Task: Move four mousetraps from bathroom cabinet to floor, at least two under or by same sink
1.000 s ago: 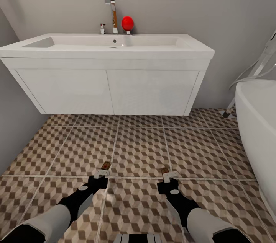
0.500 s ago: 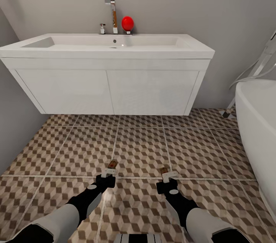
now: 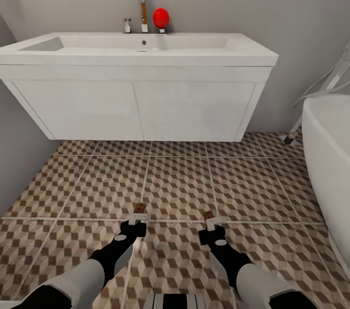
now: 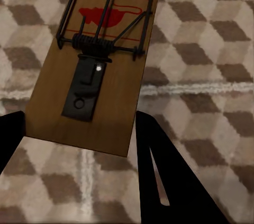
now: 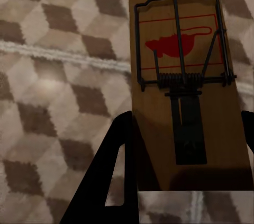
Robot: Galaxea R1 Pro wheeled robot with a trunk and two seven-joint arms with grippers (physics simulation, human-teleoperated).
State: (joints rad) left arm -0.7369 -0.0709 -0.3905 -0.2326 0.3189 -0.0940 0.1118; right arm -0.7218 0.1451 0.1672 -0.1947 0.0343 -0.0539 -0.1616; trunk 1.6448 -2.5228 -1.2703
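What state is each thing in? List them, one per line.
Left gripper: jaws shut on a mousetrap, above the floor.
Right gripper: jaws shut on the other mousetrap, above the floor.
Sink cabinet doors: closed.
Faucet: no water visible.
Bathroom floor: no mousetrap lying on it in sight.

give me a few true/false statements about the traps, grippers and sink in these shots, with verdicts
1. Each gripper holds a mousetrap. True: the left gripper grips one mousetrap, the right gripper another.
2. The traps lie under the sink. False: both are held over the bathroom floor, short of the sink.
3. A red object stands beside the faucet. True.
4. The vanity doors hang open. False: they are closed.
5. Each trap bears a red mouse print. True.
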